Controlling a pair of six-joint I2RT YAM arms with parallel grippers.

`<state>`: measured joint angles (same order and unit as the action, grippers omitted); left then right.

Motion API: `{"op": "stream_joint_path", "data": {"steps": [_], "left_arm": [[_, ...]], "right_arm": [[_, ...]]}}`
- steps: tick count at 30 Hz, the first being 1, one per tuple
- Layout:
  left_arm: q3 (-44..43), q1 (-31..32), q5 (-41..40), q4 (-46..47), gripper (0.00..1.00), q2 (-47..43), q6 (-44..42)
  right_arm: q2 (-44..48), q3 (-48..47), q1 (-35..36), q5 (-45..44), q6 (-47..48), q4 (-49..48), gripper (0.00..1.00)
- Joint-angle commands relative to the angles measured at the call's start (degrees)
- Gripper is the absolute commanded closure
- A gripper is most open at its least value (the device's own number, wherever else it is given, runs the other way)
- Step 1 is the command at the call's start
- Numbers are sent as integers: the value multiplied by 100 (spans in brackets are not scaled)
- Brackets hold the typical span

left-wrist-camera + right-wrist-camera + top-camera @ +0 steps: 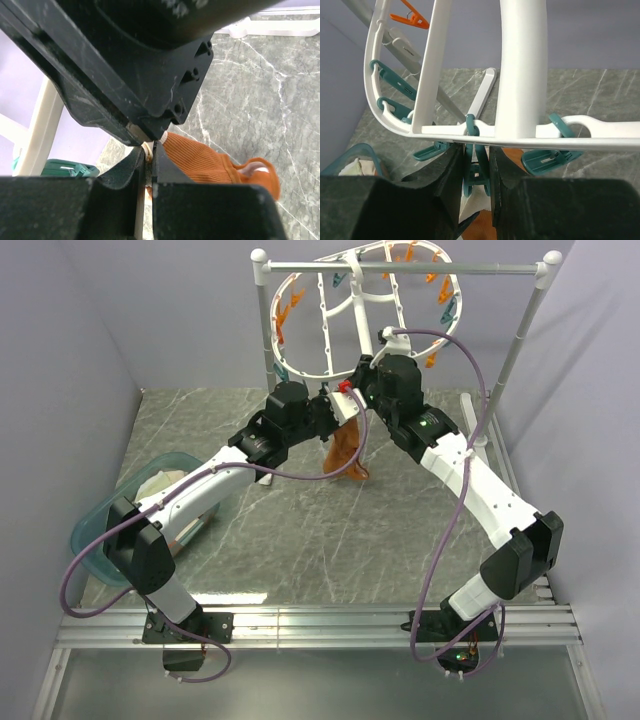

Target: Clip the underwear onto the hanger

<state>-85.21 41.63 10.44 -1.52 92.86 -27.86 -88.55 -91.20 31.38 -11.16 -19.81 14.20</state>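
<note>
While left pincer (149, 151) clamps rust-orange fabric underwear (202, 161) draped below it | right pincer (476, 161) squeezes teal plastic clothespin (478, 181) on white oval hanger (522, 75)

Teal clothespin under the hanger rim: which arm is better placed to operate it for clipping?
Right. The right jaws squeeze the teal clothespin under the hanger rim; the left jaws are shut on the underwear.

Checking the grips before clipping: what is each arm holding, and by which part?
Left fingers pinch the underwear at its cream edge trim. Right fingers clasp a teal clothespin on the hanger by its sides.
</note>
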Motion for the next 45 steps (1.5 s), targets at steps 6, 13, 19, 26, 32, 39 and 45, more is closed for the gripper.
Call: {"op": "stream_joint_path", "data": {"steps": [6, 13, 19, 26, 32, 39, 45], "left_arm": [[-391, 39, -95, 398, 100, -57, -79], [-391, 47, -129, 398, 100, -75, -132], [-374, 30, -191, 521, 100, -119, -220], [-330, 30, -156, 539, 100, -154, -291], [-382, 30, -174, 574, 100, -172, -282], [-312, 30, -165, 539, 100, -233, -299], [-233, 30, -209, 565, 100, -260, -326]], "right_arm": [[-83, -214, 26, -202, 4, -93, 100], [-74, -214, 26, -176, 48, -75, 100], [-66, -162, 26, -27, 39, -5, 100], [-13, -118, 18, 79, 92, 13, 91], [-13, -91, 18, 105, 153, 48, 73], [-13, -188, 9, 122, 171, 75, 57], [14, -214, 0, 184, 188, 57, 53]]}}
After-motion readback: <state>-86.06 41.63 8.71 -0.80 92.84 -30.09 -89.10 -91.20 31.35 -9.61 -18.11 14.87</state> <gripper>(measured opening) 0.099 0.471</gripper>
